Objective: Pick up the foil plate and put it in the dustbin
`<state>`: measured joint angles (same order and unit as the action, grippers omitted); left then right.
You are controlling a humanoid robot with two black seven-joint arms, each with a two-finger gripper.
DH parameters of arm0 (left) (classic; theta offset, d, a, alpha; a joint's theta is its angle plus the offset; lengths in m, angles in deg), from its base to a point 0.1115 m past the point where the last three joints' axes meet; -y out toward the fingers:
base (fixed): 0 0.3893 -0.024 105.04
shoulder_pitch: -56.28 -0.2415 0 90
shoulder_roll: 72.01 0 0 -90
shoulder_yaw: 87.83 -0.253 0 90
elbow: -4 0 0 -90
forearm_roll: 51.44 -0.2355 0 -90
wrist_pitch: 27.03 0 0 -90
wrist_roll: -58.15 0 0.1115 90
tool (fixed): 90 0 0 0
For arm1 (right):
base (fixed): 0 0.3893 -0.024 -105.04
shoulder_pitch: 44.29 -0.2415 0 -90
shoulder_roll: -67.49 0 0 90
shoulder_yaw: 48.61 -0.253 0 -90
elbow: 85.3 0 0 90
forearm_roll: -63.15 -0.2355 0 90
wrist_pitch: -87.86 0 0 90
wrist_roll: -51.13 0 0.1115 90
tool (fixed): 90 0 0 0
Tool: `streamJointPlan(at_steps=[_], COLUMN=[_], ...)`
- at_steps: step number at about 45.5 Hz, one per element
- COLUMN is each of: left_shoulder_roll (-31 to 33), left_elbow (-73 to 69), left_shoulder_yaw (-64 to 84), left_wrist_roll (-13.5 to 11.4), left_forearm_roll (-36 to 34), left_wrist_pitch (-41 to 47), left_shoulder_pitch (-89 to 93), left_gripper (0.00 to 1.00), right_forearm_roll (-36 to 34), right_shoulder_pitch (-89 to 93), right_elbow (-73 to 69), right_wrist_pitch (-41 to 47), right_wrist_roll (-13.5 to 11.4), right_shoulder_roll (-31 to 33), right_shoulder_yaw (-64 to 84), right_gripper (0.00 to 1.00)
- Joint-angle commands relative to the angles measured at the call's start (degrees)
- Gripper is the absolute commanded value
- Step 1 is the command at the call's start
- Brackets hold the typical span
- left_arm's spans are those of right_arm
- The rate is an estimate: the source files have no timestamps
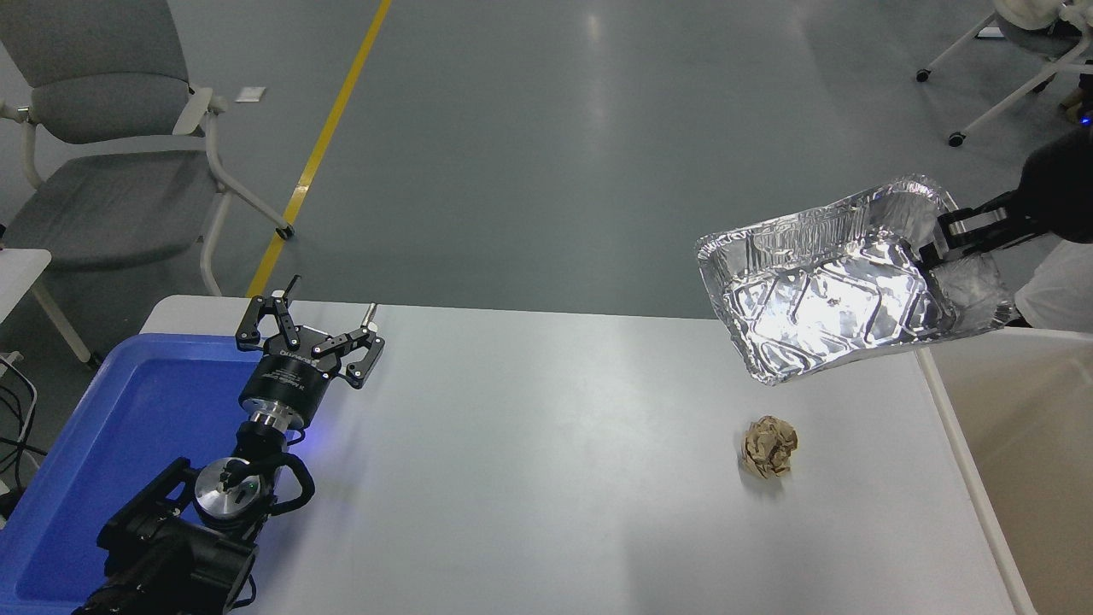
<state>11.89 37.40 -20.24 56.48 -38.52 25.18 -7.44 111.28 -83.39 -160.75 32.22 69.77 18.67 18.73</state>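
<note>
Now the right claw [931, 249] pinches the foil plate's [832, 295] right rim, plate hanging left of it.

Single high head view, forward-down over the table [546, 478], seemingly close.

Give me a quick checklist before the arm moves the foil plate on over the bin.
1. Right end effector shut on foil plate rim: ok.
2. Plate lifted off the table: ok.
3. Plate fully over the dustbin: not ok, mostly over the table corner.
4. Paper ball apart from plate: ok.
5. Bin inside free: cannot tell, mostly out of frame.
6. Left end effector parked by blue tray: ok.
</note>
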Motion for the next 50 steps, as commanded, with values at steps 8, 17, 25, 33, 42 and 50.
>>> streamJointPlan(at_steps=[8, 17, 25, 33, 42, 50], left_shoulder_roll=[0.0, 0.0, 0.0, 0.0, 0.0, 0.0], left_elbow=[0.0, 0.0, 0.0, 0.0, 0.0, 0.0], left_shoulder_yaw=[0.0, 0.0, 0.0, 0.0, 0.0, 0.0], left_wrist_roll=[0.0, 0.0, 0.0, 0.0, 0.0, 0.0], left_forearm_roll=[0.0, 0.0, 0.0, 0.0, 0.0, 0.0], left_wrist_pitch=[0.0, 0.0, 0.0, 0.0, 0.0, 0.0], left_shoulder_pitch=[0.0, 0.0, 0.0, 0.0, 0.0, 0.0], left_gripper=[0.99, 0.99, 0.99, 0.99, 0.99, 0.99], right_forearm_roll=[-0.4, -0.9, -5.9, -13.8, -18.3, -21.4], right_shoulder_pitch=[16.0, 33.9, 53.2, 73.7, 85.1, 88.8], right_elbow=[20.0, 34.4, 47.0, 63.0, 75.9, 79.7], right_wrist_pitch=[-0.3, -0.7, -2.4, -2.6, -2.5, -3.4], right_wrist_roll=[0.0, 0.0, 0.0, -0.2, -0.9, -1.1], right_shoulder_roll=[5.7, 13.3, 14.5, 9.5, 1.4, -1.7], right_shoulder_yaw=[-1.7, -13.1, -26.1, -38.5, -43.7, -44.5], right_gripper=[0.00, 0.00, 0.00, 0.00, 0.00, 0.00])
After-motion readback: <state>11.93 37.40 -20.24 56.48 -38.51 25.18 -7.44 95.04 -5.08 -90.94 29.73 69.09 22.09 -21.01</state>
